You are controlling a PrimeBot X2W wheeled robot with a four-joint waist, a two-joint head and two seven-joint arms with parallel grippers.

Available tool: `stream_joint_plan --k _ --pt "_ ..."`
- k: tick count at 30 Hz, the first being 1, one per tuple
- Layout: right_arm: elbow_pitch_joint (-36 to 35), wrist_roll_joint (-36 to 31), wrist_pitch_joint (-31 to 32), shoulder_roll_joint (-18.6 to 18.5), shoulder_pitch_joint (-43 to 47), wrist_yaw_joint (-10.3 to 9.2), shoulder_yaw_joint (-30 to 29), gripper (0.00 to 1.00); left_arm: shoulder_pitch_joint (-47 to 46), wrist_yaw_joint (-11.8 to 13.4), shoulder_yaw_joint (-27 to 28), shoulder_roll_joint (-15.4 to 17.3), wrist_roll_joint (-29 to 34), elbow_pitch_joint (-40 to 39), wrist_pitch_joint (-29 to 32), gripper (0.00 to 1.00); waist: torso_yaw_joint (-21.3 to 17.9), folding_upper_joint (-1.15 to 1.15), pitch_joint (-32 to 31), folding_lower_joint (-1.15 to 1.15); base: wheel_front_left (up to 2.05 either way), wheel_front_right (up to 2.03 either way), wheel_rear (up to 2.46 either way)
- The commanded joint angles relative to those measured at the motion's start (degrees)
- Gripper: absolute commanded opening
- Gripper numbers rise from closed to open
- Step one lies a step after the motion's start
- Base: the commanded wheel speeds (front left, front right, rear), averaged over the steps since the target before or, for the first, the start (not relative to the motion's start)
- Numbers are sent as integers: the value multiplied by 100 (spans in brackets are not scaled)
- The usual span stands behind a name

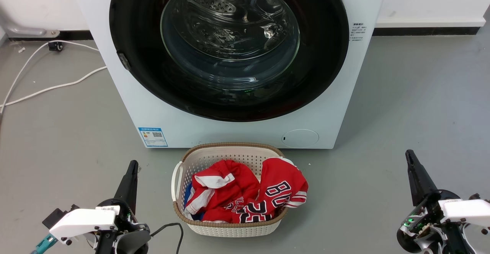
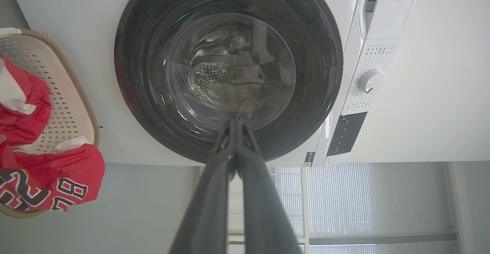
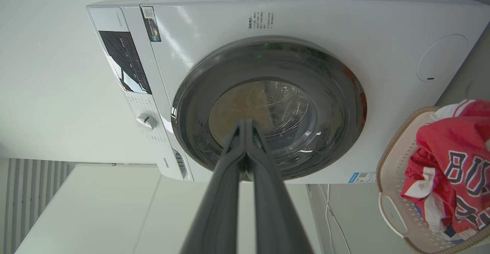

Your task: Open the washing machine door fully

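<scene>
Fingers [image 1: 128, 187] on the left hand [image 1: 133, 166] are squeezed together, and so are those on the right hand [image 1: 410, 155]. Both hands hold nothing and touch nothing. Far ahead, the washing machine door [image 1: 229, 43] sits shut on the washing machine [image 1: 237, 131], behind the basket [image 1: 229, 145].
</scene>
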Motion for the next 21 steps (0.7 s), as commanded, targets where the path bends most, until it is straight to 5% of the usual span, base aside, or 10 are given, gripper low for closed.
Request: stream_joint_plan --k 1,21 --pt "9 -47 16 18 -69 0 -7 0 -47 -13 24 -10 25 3 15 0 0 0 0 0 0 0 0" --pt "9 -49 30 30 -71 0 -23 0 -48 -13 30 -15 22 3 20 0 0 0 0 0 0 0 0"
